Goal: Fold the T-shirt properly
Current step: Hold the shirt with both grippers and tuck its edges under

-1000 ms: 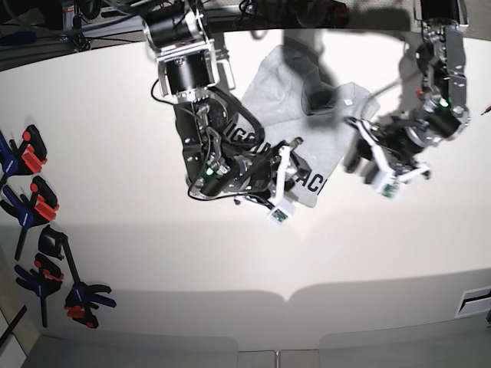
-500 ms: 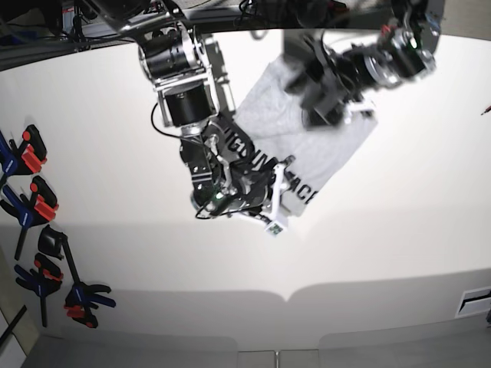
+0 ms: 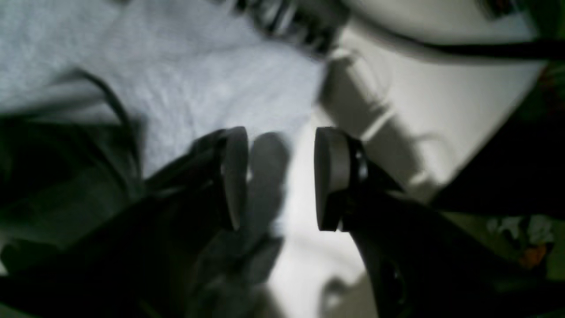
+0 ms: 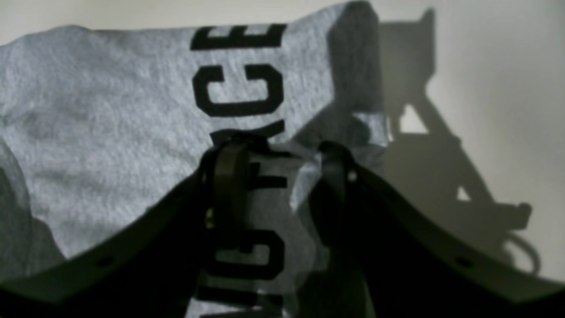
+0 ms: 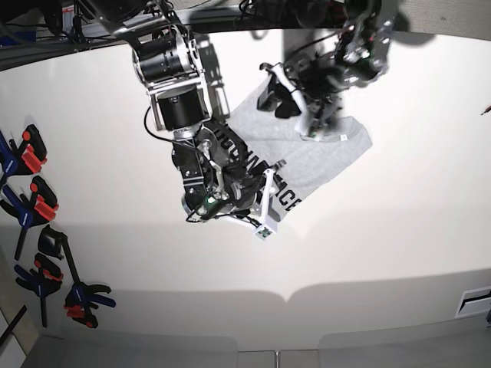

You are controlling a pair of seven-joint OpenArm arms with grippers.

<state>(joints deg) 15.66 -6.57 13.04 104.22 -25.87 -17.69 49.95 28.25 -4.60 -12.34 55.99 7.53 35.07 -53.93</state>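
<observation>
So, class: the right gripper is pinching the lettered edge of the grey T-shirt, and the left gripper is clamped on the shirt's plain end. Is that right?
Not quite. The right gripper does pinch the lettered edge of the T-shirt, but the left gripper is not clamped on anything. The left wrist view shows its jaws apart with nothing between them, hovering over the shirt's plain edge.

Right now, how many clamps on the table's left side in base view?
4, stacked along the left edge: top clamp, second clamp, third clamp, bottom clamp. More may lie beyond the frame edge.
</observation>
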